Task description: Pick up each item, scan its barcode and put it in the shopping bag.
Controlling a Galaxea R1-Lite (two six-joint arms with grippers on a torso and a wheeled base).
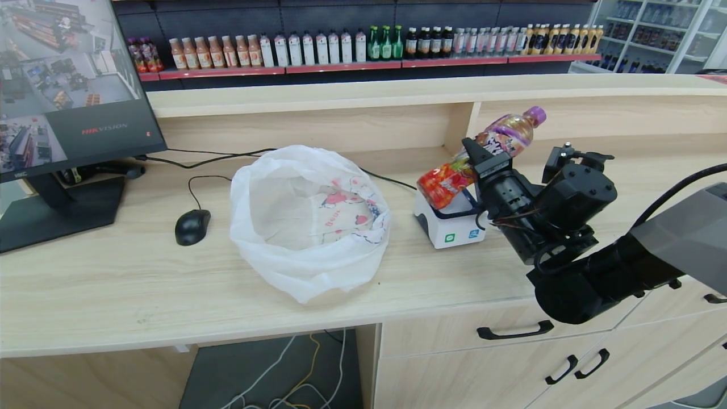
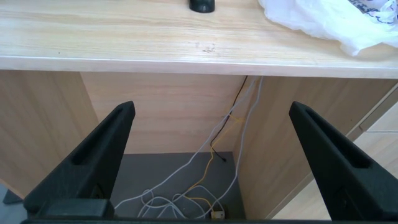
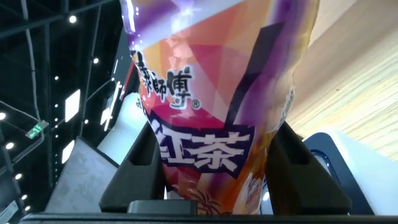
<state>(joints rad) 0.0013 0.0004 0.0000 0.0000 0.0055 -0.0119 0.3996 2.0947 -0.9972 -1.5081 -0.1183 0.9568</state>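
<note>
Your tabletop (image 1: 113,295) runs across the whole lower half of the head view, with the monitor (image 1: 68,85) standing at the upper left. In the middle of the frame sits the white bag (image 1: 309,221), its mouth open upward and its rim slumped and uneven.

At centre right your right pincer (image 1: 481,160) is clenched round the middle of the bottle (image 1: 514,133). The bottle is tilted, purple cap up toward the upper right, and its lower end is just over the white scanner (image 1: 454,227), which stands on the tabletop right of the bag. The mouse (image 1: 192,226) lies left of the bag.

Your left pincer (image 2: 211,109) is released, fingers wide apart with nothing between them. It is out past the tabletop's front edge, looking at cables underneath.

You appear to be at the scanning step. Whether the barcode faces the scanner window cannot be told, so you may need to turn the bottle a little. After that the next move looks like a carry leftward in the frame. Lift enough to clear the bag's near rim, centre the bottle over the open mouth, lower it inside, then open the pincer.
</note>
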